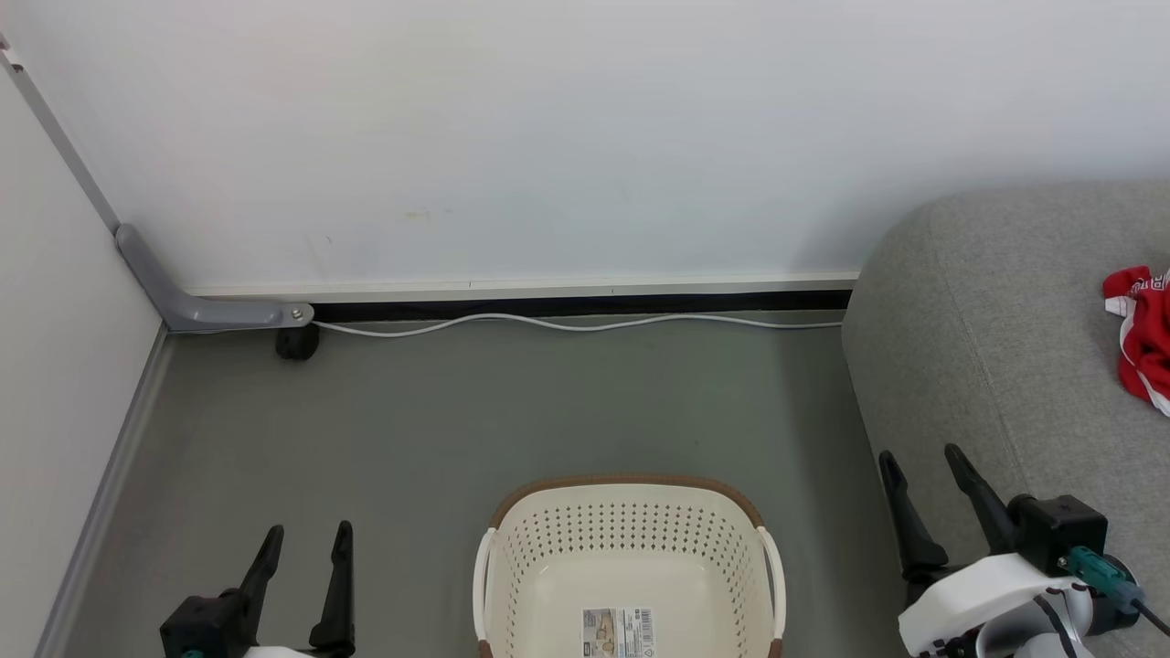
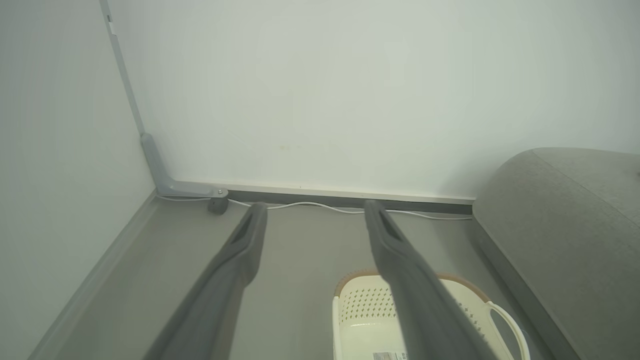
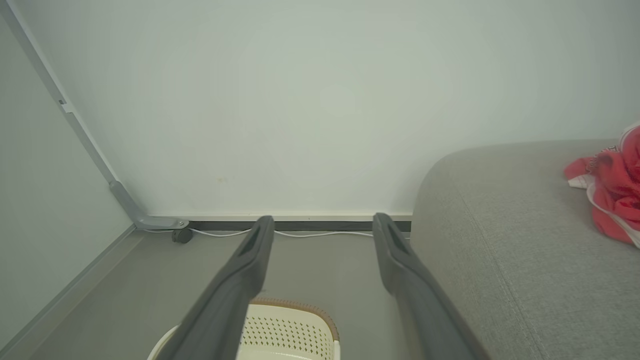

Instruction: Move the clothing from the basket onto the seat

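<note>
**Head view with both wrist views.** The left gripper (image 1: 309, 530) is held low, its two dark fingers (image 2: 247, 250) spread wide, with nothing between them but open floor (image 1: 411, 429). The right gripper (image 1: 919, 453) is held likewise, its fingers (image 3: 397, 260) spread wide and nothing gripped.

The basket (image 1: 631, 539) is stood on the floor between the two grippers, right of the left fingers and left of the right fingers. In the head view its brown far rim is about level with the fingertips. A label (image 1: 619, 632) is seen uncovered on the basket's floor.

The seat (image 1: 987, 347) is found just right of the right fingers, and its rounded corner is seen beyond their tips. The clothing (image 1: 1143, 338) is laid on the seat as a red heap with white trim, well beyond and right of the right fingertips and apart from both grippers. The heap is cut off by the frame edge, so the number of garments cannot be told.

Ahead of all four fingertips a white cable (image 1: 567, 323) is run along the foot of the wall (image 1: 548, 137). A grey bracket (image 1: 210, 311) with a black caster (image 1: 297, 343) is set in the corner, ahead and left of the left fingers.
</note>
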